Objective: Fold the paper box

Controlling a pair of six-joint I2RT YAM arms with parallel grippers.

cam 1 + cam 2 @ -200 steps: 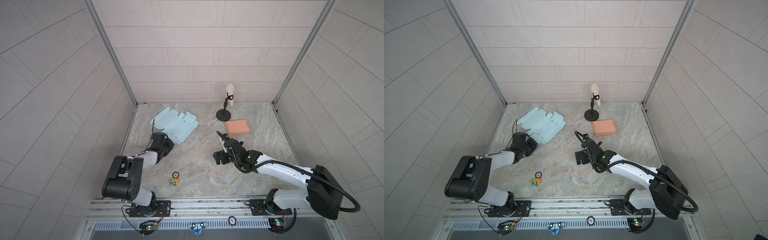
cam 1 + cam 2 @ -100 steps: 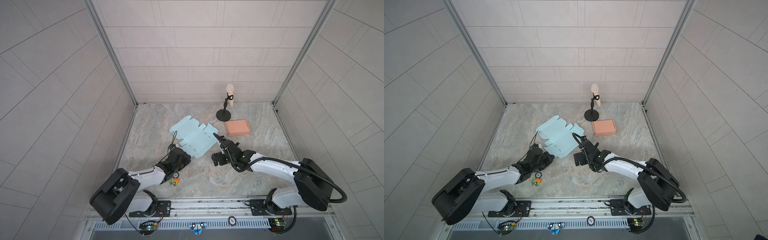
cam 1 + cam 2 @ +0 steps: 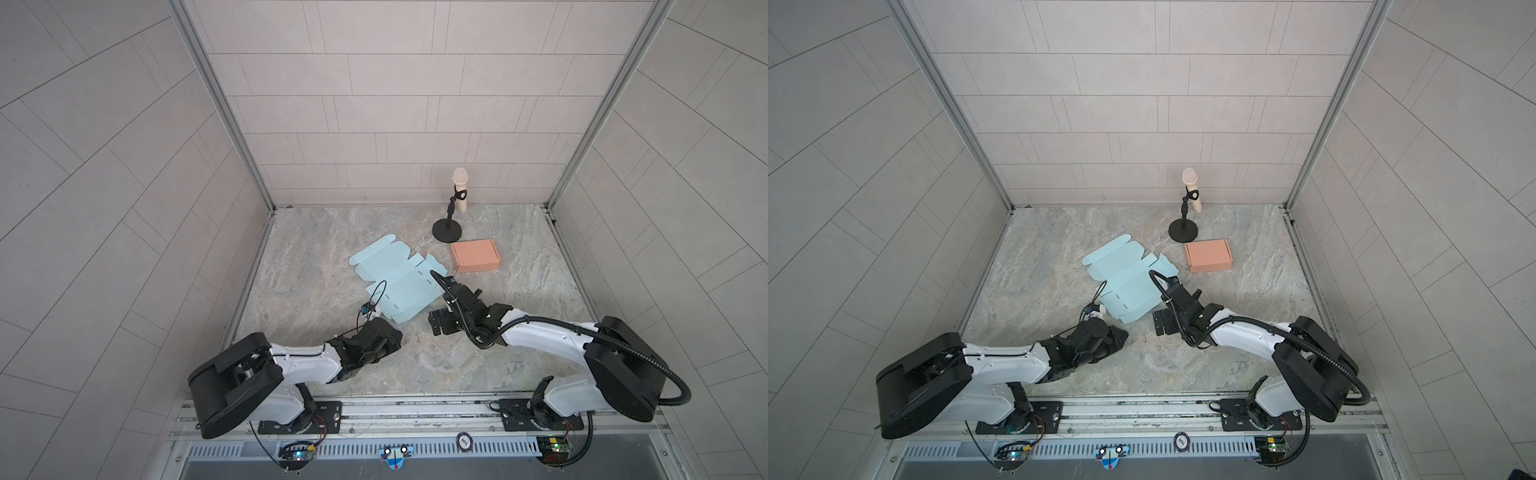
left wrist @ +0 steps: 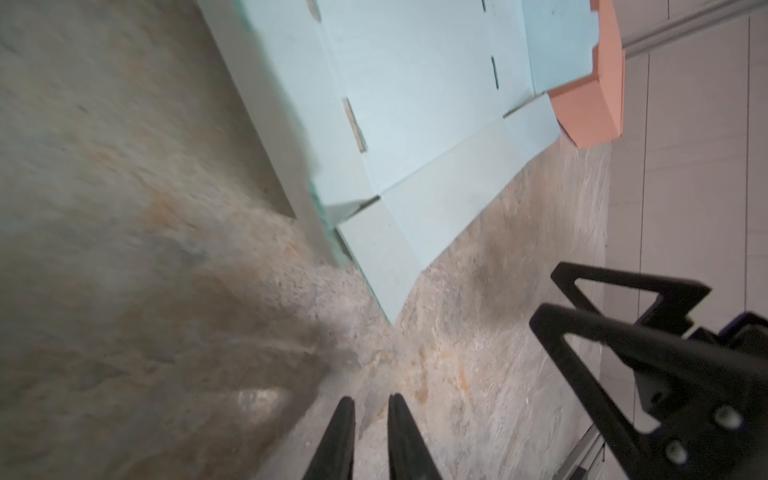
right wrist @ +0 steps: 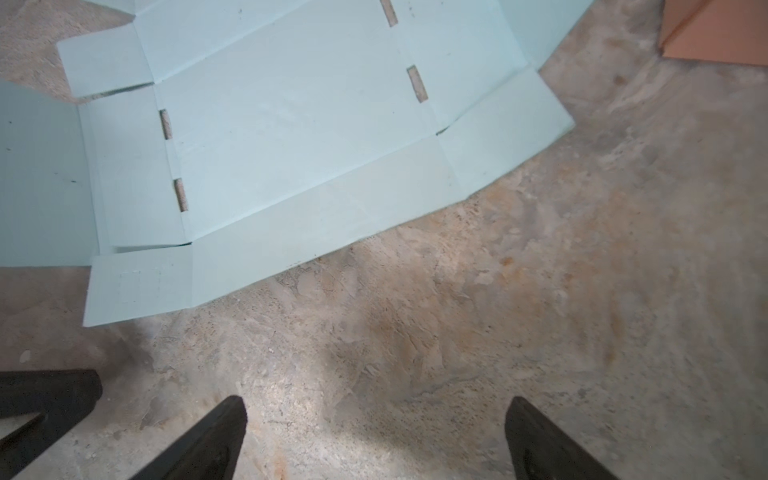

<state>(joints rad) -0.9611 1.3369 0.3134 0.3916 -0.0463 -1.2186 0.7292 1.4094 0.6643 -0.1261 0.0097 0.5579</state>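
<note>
The paper box point(image 3: 399, 282) point(image 3: 1126, 286) is a light blue cut sheet lying flat and unfolded on the marble table, with its flaps spread out. My left gripper point(image 3: 395, 335) point(image 3: 1121, 334) rests low on the table just short of the sheet's near corner. In the left wrist view its tips point(image 4: 370, 401) stand a narrow gap apart with only table between them, and the sheet point(image 4: 415, 104) lies ahead. My right gripper point(image 3: 435, 326) point(image 5: 374, 401) is wide open and empty, just right of the sheet's near edge point(image 5: 291, 124).
A folded orange box point(image 3: 476, 255) point(image 3: 1208, 255) sits behind and to the right of the sheet. A microphone on a black stand point(image 3: 448, 230) stands near the back wall. Tiled walls enclose the table on three sides.
The left gripper dragged the blue sheet from the back left toward the middle front, then let go, parted its fingers slightly and drew back. The right gripper shifted a little toward the front, staying open.
</note>
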